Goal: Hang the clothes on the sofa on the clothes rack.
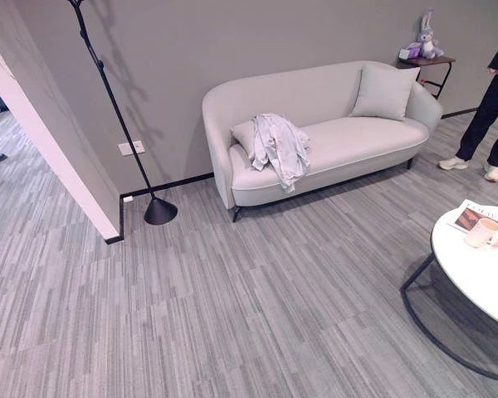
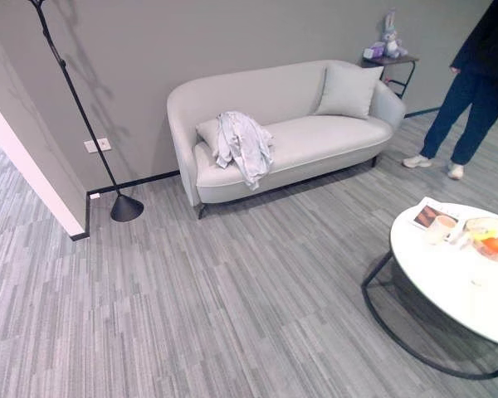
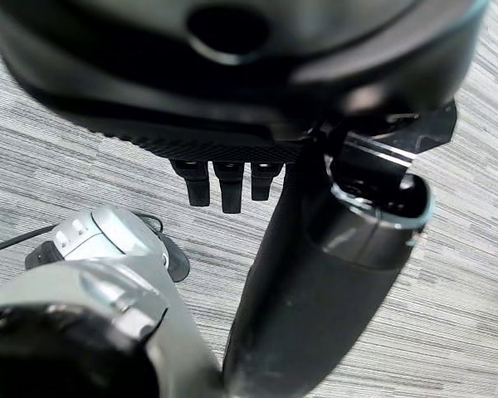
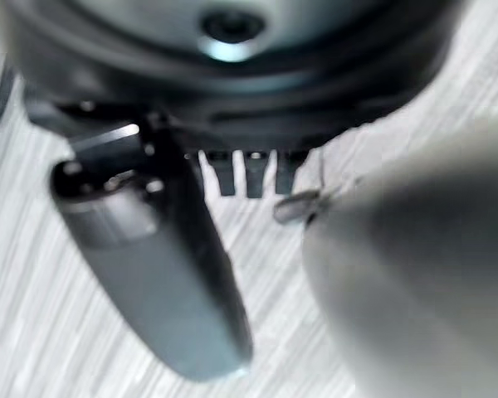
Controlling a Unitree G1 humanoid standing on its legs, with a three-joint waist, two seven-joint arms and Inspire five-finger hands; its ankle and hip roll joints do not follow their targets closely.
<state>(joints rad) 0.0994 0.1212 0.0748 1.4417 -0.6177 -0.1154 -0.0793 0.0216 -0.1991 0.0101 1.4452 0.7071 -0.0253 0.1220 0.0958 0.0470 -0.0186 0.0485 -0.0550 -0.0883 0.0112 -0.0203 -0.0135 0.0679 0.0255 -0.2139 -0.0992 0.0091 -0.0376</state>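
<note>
A pale shirt (image 1: pixel 278 149) drapes over the sofa's (image 1: pixel 349 141) front edge, open floor (image 1: pixel 232 307) before it, rack (image 1: pixel 116 108) left; left hand (image 3: pixel 224 178) and right hand (image 4: pixel 249 170) hang relaxed, empty.

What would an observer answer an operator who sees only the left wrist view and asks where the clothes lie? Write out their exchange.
Observer: A pale garment is draped over the left end of the sofa.
Operator: And the rack?
Observer: A black stand rises left of the sofa, by the wall.
Operator: Is the right hand free?
Observer: Yes, the right hand holds nothing, fingers straight.
</note>
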